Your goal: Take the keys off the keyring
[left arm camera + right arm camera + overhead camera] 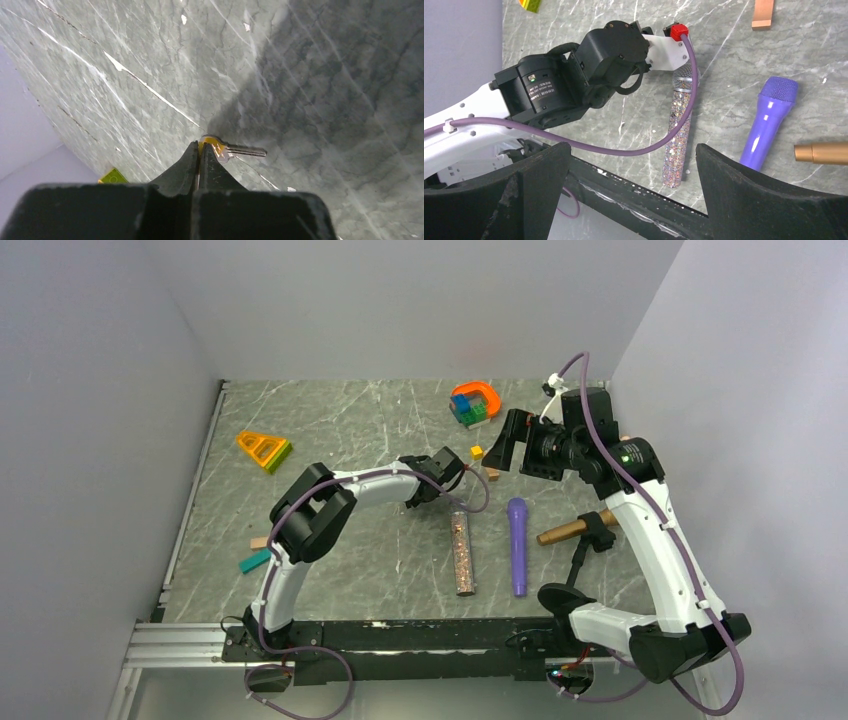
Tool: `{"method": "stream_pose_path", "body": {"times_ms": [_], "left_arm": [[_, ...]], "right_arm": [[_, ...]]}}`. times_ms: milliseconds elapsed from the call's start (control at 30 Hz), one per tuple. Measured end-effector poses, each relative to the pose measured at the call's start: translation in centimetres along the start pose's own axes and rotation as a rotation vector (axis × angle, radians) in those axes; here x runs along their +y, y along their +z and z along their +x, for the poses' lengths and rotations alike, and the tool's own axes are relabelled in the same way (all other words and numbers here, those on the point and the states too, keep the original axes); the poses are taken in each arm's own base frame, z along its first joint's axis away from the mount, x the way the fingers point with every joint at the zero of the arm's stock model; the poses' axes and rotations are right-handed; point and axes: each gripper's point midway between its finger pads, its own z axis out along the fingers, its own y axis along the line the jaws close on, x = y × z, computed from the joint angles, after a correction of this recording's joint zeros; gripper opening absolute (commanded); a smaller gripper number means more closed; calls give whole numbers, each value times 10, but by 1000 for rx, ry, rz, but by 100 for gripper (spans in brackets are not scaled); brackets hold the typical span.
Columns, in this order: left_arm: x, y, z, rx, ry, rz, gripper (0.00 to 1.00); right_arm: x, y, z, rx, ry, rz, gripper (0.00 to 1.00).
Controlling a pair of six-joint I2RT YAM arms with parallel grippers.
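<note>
Overhead, grey marbled table (350,430), pale walls (400,300); left end effector (200,150) pinches key (240,149), right end effector (631,150) spread.

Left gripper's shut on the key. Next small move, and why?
Probably lift the key a little with the left gripper. The left gripper pinches the key by its yellow head, and the silver blade sticks out free. The right gripper is open and raised, holding nothing. The ring itself is hard to make out, so a small lift seems needed first.

Microphones (517,545) three; key (236,149) one; yellow cube (477,452) one; triangular frame (264,450) one; arms (310,520) two.
</note>
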Motion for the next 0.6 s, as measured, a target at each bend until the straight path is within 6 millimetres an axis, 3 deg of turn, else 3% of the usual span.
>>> {"method": "stream_pose_path", "body": {"times_ms": [333, 600], "left_arm": [[9, -7, -5, -4, 3, -12, 0], [42, -48, -18, -61, -65, -50, 0]], "right_arm": [[0, 0, 0, -1, 2, -1, 100], [6, 0, -1, 1, 8, -35, 100]]}}
